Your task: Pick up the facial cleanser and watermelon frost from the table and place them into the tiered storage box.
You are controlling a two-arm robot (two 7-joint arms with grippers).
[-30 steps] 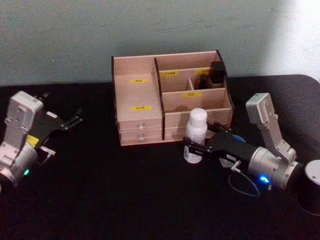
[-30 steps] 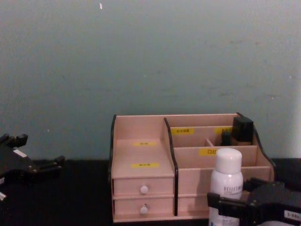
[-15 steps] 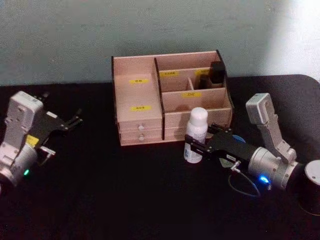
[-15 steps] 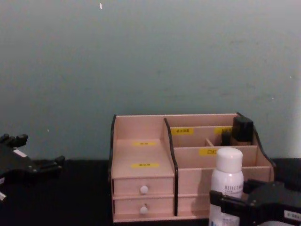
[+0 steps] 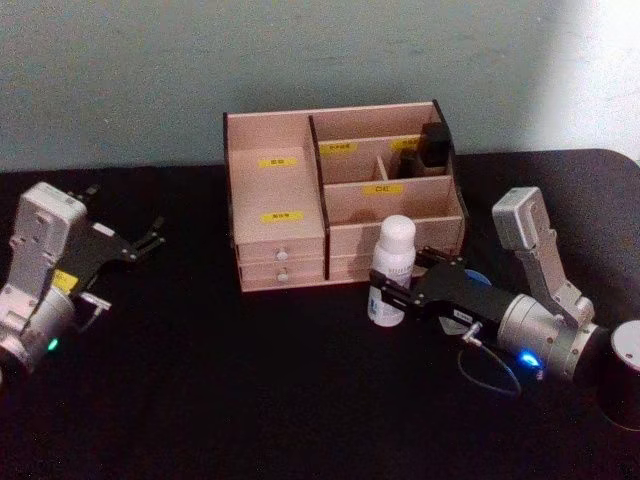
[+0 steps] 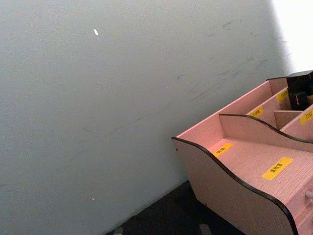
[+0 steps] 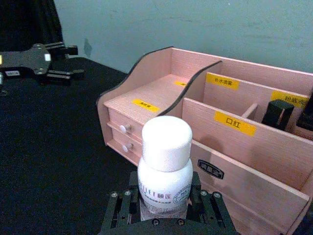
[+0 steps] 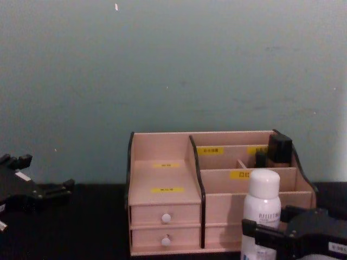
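Right gripper (image 5: 386,297) is clamped on the lower body of the upright cleanser (image 5: 393,258), just in front of the box (image 5: 270,205). Its open compartments lie up and behind the bottle. Left gripper (image 5: 150,238) sits open, far left.

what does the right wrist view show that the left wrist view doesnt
Extra in the right wrist view: a white bottle standing upright between the fingers of the right gripper, and the open left gripper far off across the table. Extra in the left wrist view: the outer face of the box's side panel and a white speck on the wall. Shared: the tiered storage box, its yellow labels, a dark item in a back compartment, and the teal wall.
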